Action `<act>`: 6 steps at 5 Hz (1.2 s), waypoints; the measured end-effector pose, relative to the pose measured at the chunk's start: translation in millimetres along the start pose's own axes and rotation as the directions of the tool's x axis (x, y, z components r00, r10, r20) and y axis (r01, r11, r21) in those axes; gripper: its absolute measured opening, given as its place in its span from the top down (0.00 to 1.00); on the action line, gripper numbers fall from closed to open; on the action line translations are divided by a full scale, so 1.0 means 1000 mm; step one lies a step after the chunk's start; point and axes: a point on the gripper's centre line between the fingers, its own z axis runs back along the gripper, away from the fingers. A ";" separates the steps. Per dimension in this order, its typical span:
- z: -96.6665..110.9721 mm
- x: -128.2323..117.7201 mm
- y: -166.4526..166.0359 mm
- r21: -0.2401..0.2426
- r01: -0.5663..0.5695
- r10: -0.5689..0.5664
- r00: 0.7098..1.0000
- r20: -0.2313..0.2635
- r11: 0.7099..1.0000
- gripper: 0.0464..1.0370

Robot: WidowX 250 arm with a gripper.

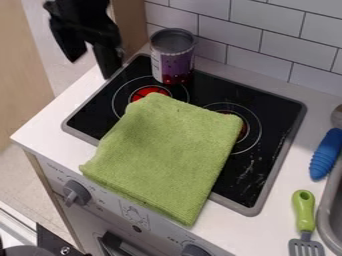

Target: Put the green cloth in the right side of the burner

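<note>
At the upper left, the black gripper [91,65] hangs open above the stove's back left corner, with nothing between its fingers and well apart from the cloth. The green cloth [167,150] is folded and lies flat over the front of the black stovetop [250,170]. It partly covers the left burner [148,92] and the left part of the right burner [244,129]. Its near corners extend past the stovetop's front edge onto the white counter edge.
A purple and silver can [173,57] stands at the stovetop's back, behind the left burner. On the right counter lie a blue-handled object [326,154] and a green-handled spatula [304,212], beside the grey sink rim [328,212]. A tiled wall [267,45] borders the back.
</note>
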 end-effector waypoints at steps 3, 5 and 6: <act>-0.040 -0.029 -0.091 0.045 0.107 -0.107 0.994 -0.012 0.993 0.63; -0.058 -0.028 -0.092 0.013 0.123 -0.123 0.992 0.006 0.992 0.99; -0.058 -0.031 -0.089 -0.002 0.112 -0.112 0.994 -0.005 0.994 0.99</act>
